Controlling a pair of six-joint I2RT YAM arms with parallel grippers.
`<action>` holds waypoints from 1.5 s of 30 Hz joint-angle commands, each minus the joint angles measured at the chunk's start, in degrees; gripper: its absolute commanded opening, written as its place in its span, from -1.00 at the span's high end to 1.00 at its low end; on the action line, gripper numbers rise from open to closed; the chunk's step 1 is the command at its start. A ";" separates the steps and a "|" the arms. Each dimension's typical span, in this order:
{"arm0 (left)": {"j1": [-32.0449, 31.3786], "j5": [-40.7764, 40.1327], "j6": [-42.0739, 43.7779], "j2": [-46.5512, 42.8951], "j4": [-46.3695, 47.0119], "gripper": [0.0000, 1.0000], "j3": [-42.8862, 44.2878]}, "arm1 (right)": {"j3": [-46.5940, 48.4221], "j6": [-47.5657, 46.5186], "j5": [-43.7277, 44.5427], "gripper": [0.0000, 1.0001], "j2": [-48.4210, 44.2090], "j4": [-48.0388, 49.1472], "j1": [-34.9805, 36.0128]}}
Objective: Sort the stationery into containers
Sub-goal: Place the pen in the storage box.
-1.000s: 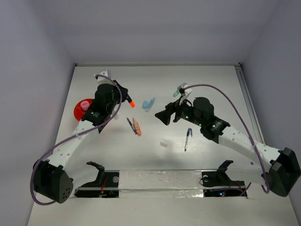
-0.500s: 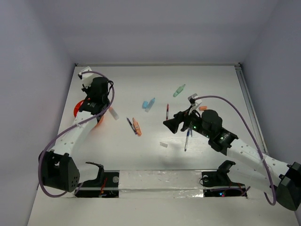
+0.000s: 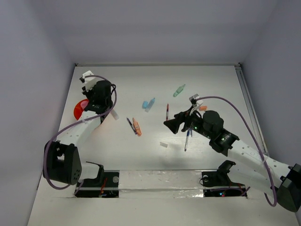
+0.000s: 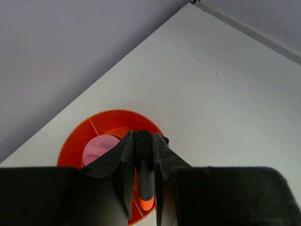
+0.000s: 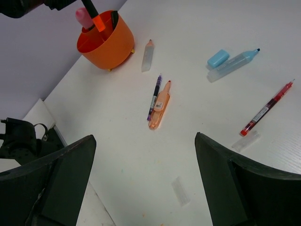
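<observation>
My left gripper (image 4: pixel 143 137) is shut on a black marker with an orange tip (image 4: pixel 143 175). It holds the marker over the round orange pot (image 4: pixel 113 116), tip down inside the rim. A pink-capped tube (image 4: pixel 98 149) stands in the pot. My right gripper (image 5: pixel 144 150) hangs open and empty above mid-table. Ahead of it lie an orange highlighter (image 5: pixel 160 106) beside a dark blue pen (image 5: pixel 154 96), a red pen (image 5: pixel 266 108), a pale blue marker (image 5: pixel 235 61) and a blue cap (image 5: pixel 217 58). A green marker (image 3: pixel 178 90) lies farther back.
A pale marker (image 5: pixel 147 55) lies right of the pot. A clear cap (image 5: pixel 181 190) sits near the right gripper. A blue pen (image 3: pixel 187 139) and an orange bit (image 3: pixel 202 108) lie by the right arm. Grey walls close in the left, back and right.
The left gripper carried the orange-tipped marker left from mid-table to above the pot. The right arm drew back toward the near side, uncovering the green marker and red pen.
</observation>
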 commanded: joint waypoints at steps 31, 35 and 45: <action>0.88 2.65 -0.88 0.02 5.36 -0.43 0.40 | -0.32 -1.20 2.70 -0.82 -0.12 2.31 0.45; 0.35 9.06 0.09 -4.46 3.42 -0.73 5.24 | -0.06 -1.46 3.32 -0.68 2.07 2.22 0.45; -0.88 40.67 0.80 -11.06 -3.25 -0.95 12.72 | 4.42 -2.60 3.32 0.55 14.55 -0.85 0.45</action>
